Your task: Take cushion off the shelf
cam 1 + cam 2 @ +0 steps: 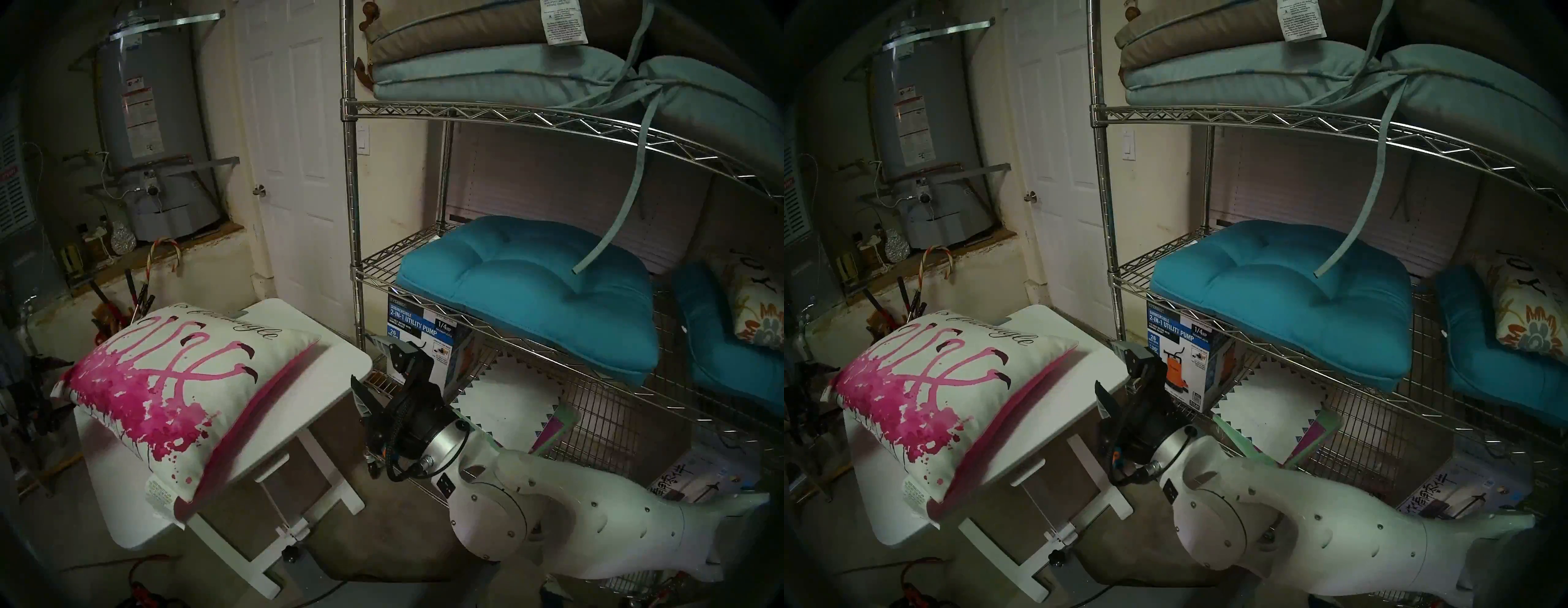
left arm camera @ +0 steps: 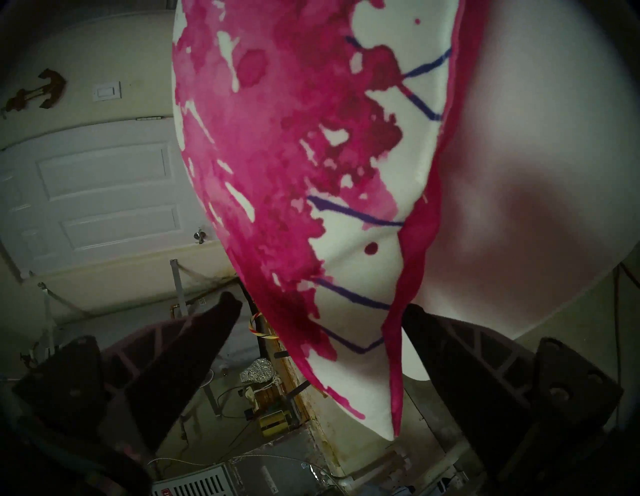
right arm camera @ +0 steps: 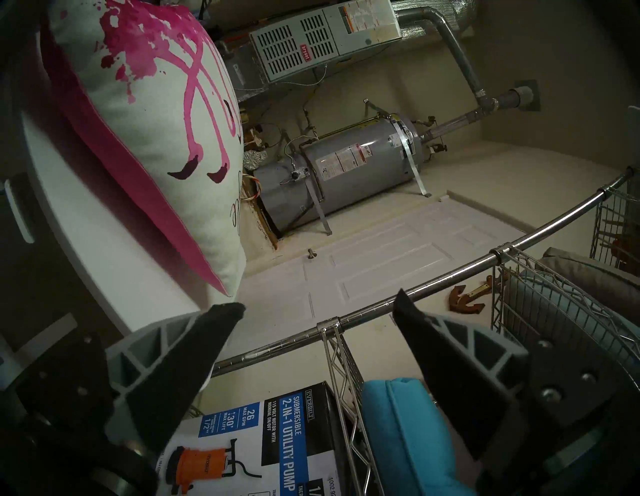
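White rectangular cushion with magenta flamingo print, pink back (image 1: 169, 395) lies flat on small white worktop (image 1: 339, 361), clear of tall chrome wire shelf (image 1: 488, 114) — task looks essentially done. Cushion corner overhangs worktop edge, sitting between left gripper (image 2: 318, 311) jaws, spread wide, gripping nothing: likely just-released pose. Right gripper (image 3: 318, 308) jaws also wide, empty, near shelf post beside teal tufted seat cushion (image 1: 530, 288).

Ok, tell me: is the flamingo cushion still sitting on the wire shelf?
No, the flamingo cushion lies on the small white table, left of the wire shelf.
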`<state>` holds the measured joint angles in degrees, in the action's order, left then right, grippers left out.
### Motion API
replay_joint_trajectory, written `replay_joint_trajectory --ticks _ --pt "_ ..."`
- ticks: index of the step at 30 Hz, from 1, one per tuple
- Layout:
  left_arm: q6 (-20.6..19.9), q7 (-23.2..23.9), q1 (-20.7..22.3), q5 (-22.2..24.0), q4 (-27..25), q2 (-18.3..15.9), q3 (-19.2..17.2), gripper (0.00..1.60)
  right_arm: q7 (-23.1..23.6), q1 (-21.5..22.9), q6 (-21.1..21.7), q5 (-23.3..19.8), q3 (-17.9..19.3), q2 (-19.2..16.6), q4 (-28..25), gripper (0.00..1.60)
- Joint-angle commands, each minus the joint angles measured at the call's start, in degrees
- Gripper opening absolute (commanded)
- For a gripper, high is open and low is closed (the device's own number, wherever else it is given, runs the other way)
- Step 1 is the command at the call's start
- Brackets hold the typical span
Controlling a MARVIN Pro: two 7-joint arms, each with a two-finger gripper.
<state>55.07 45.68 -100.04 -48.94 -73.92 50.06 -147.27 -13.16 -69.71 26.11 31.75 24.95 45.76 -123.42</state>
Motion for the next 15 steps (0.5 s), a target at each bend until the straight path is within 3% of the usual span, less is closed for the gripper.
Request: replay_joint_trajectory --ticks 1,15 --pt "-0.5 1.6 -1.9 2.9 -4.8 2.1 -1.8 1.60 -0.9 0.3 -0.2 0.1 0.7 0.1 -1.9 1.60" --pt "-2.3 6.0 -2.6 6.5 -10.0 4.9 -2.1 1.60 -2.1 -0.8 0.8 0.3 1.5 -1.3 -4.3 1.60"
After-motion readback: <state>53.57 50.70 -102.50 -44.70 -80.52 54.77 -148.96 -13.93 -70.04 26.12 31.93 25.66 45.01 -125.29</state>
